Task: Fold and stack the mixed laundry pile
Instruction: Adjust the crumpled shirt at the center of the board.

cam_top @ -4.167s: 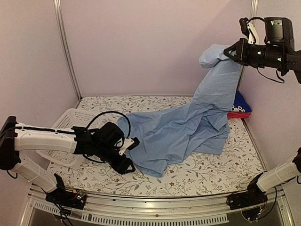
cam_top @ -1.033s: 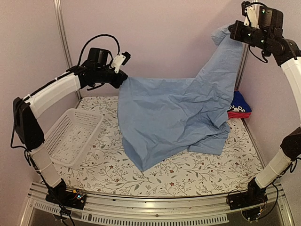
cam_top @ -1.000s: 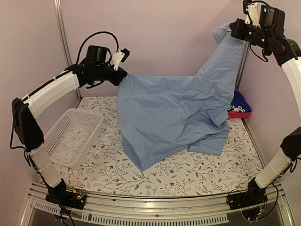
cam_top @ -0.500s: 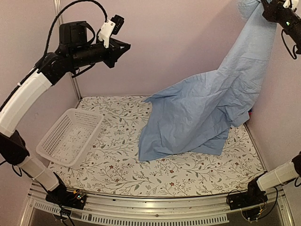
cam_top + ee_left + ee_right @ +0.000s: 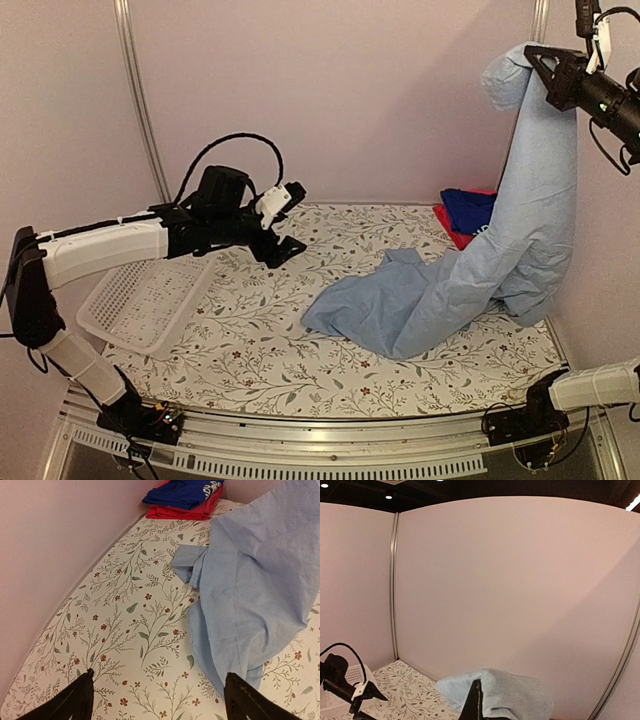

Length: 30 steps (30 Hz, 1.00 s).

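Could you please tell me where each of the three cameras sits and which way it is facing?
Top external: fixed above and behind the bases, looking down over the floral table cover; both arms show, left gripper open, right gripper raised high.
Left wrist: on the left arm, looking down across the cover toward the light-blue shirt and folded stack; its two fingertips show.
Right wrist: high up, looking at the back wall; its shut fingers pinch the light-blue shirt.
Shared: the light-blue shirt appears in all three views.
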Available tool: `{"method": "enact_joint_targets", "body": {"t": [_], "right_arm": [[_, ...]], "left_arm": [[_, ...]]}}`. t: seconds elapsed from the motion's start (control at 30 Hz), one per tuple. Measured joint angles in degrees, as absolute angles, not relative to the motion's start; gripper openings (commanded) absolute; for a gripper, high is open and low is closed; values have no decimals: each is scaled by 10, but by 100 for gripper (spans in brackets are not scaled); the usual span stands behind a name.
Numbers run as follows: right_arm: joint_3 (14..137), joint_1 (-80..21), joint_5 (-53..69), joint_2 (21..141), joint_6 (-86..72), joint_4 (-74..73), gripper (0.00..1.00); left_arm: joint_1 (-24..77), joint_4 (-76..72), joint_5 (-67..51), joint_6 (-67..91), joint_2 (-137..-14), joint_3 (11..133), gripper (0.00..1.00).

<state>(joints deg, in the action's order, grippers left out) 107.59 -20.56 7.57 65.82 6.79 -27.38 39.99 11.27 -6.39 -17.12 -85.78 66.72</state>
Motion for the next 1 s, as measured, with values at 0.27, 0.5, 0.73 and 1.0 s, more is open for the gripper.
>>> {"method": "enact_joint_targets", "body": {"t": [0.27,0.5,0.73,1.0], "right_arm": [[882,-206,112,543,-46,-356,0],[833,-206,21,504,-163,-411,0],[837,-206,-84,548,-225,-456,0],[817,-205,-108,603,-236,-458,0]], "left_arm": [[416,94,-151,-199,-1057,840,82],[477,141,-188,-129,-1271,1047,80],[496,249,-190,-43,-1373,1088,62],[488,303,-156,30,-1363,1047,0]]}}
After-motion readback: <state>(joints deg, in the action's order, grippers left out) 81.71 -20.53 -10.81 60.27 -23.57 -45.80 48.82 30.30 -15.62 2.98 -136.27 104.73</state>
